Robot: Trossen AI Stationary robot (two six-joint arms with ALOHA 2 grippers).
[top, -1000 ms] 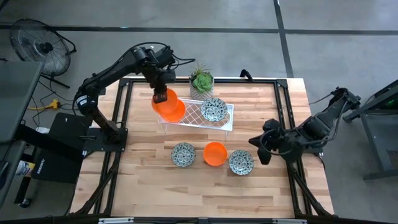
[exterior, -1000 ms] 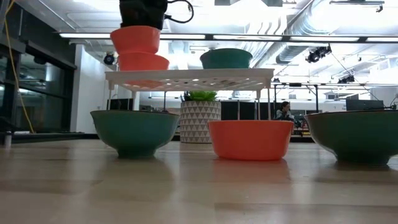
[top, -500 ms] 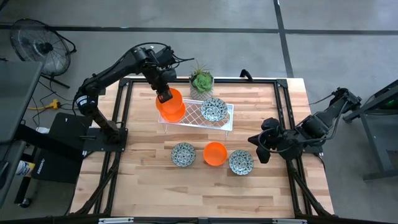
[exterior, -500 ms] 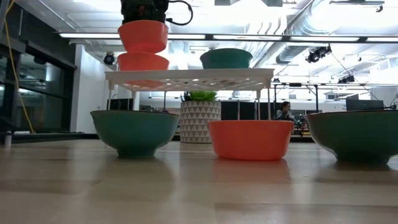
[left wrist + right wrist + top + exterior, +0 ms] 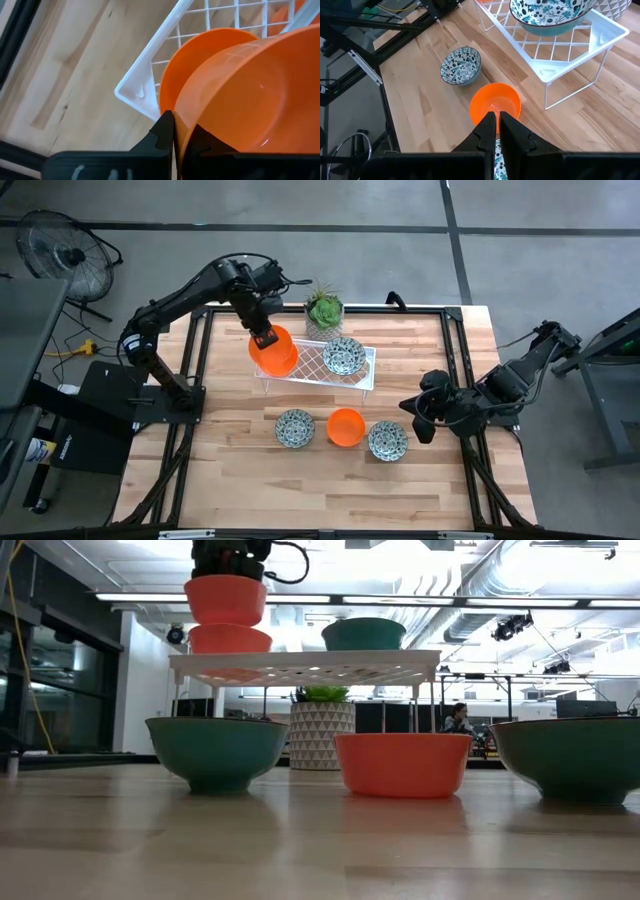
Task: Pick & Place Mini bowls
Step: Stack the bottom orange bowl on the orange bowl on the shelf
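My left gripper [image 5: 262,334] is over the left end of the white wire rack [image 5: 362,377], shut on a plain orange bowl [image 5: 226,600]. That bowl hovers right over a second orange bowl [image 5: 230,638] standing on the rack. A speckled bowl [image 5: 343,356] sits on the rack's right half. On the table in front of the rack stand a speckled bowl [image 5: 295,428], an orange bowl [image 5: 346,427] and another speckled bowl [image 5: 387,441]. My right gripper [image 5: 424,412] waits shut near the table's right side, above the table. My left gripper pinches the orange bowl's rim [image 5: 176,131], one finger [image 5: 163,133] outside the wall and the other inside. The fingers come from above, pointing down. The bowl hangs upright below them, just over the bowl on the rack; whether the two bowls touch cannot be told.
A small green potted plant [image 5: 323,310] stands behind the rack near the far edge. Bare wood lies along the table's near edge [image 5: 330,495] and at its left. A person [image 5: 458,718] shows far off in the room.
My left gripper has carried the orange bowl a little toward the table's right, so it now sits more squarely over the orange bowl on the rack. The hold has stayed shut.
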